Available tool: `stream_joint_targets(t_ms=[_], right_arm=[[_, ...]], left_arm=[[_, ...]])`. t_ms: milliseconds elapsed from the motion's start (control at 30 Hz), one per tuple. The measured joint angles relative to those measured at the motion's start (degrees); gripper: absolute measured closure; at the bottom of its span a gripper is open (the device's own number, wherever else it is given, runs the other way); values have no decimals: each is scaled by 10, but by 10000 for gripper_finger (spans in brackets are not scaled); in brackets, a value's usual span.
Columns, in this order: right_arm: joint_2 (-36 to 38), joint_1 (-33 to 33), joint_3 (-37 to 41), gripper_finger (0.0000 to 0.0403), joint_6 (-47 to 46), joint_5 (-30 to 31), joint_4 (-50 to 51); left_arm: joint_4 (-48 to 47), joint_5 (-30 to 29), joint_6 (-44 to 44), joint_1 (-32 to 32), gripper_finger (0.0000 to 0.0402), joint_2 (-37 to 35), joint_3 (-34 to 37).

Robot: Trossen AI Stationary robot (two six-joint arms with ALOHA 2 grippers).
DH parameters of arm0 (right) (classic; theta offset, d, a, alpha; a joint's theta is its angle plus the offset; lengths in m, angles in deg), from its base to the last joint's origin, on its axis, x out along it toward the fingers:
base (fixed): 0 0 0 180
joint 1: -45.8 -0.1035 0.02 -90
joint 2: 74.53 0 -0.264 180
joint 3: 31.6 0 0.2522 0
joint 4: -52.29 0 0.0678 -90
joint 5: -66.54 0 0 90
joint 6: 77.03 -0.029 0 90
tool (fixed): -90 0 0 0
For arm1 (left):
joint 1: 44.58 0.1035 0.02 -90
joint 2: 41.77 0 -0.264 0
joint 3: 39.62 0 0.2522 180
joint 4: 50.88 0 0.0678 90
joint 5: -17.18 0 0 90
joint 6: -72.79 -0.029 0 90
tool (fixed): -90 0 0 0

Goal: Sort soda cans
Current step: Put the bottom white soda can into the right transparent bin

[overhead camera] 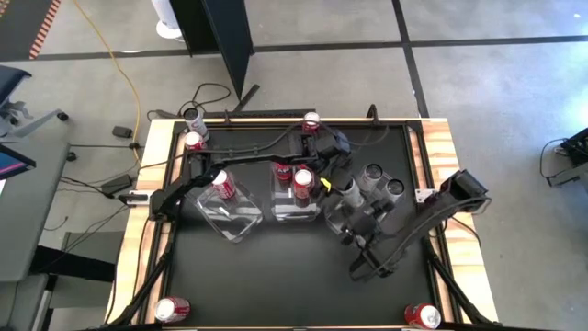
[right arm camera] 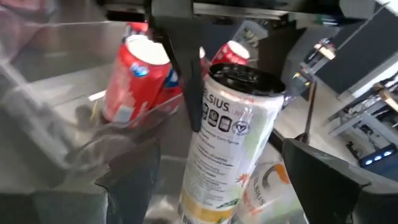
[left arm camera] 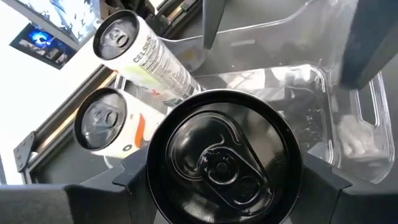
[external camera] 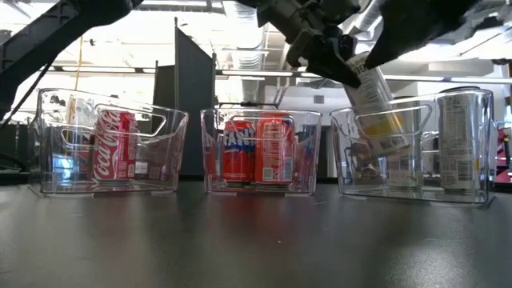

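Note:
A white soda can with a black top [right arm camera: 230, 143] hangs tilted at the right clear bin [external camera: 480, 160]. My left gripper [left arm camera: 227, 177] is shut on it; in the low view this gripper [external camera: 320, 48] reaches in from the upper left. My right gripper [right arm camera: 217, 186] is open, with one finger on each side of the same can and a gap at both. In the high view the can [overhead camera: 345, 191] lies between the two hands. Two black-topped cans [overhead camera: 382, 181] stand in the right bin. My left gripper pinches the white can's upper part, just under the black rim [right arm camera: 208, 93], between its two fingers. The fingers slant down from the table's far left. The can is tilted, top toward the left and lower end [external camera: 388, 144] below the bin's rim. Whether it touches the bin, I cannot tell.
The left bin [external camera: 48, 160] holds one red can [external camera: 114, 144] and the middle bin [external camera: 210, 152] holds two [external camera: 256, 150]. Loose cans stand at the far left corner [overhead camera: 193, 129], the far edge [overhead camera: 310, 120] and both near corners [overhead camera: 172, 309] [overhead camera: 421, 316].

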Motion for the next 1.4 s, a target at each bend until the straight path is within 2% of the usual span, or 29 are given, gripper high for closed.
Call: stream_joint_targets(t_ms=[433,633,833,1067,1267,1400], right_arm=[[1,-14,-77,54,105,-98,0],[1,-12,-79,86,101,-122,1],[1,-18,-79,121,84,-124,0],[1,-17,-79,124,70,-125,1],[1,-9,-74,125,68,-123,-4],[1,1,-57,133,37,-108,-4]], left_arm=[[16,-34,-12,-5,147,11,-2],[9,-39,-26,-6,147,39,-1],[18,-62,-37,-6,147,52,-5],[16,-62,-36,-5,145,52,-5],[15,-63,-39,-5,128,53,-5],[16,-64,-39,-5,126,53,-5]])
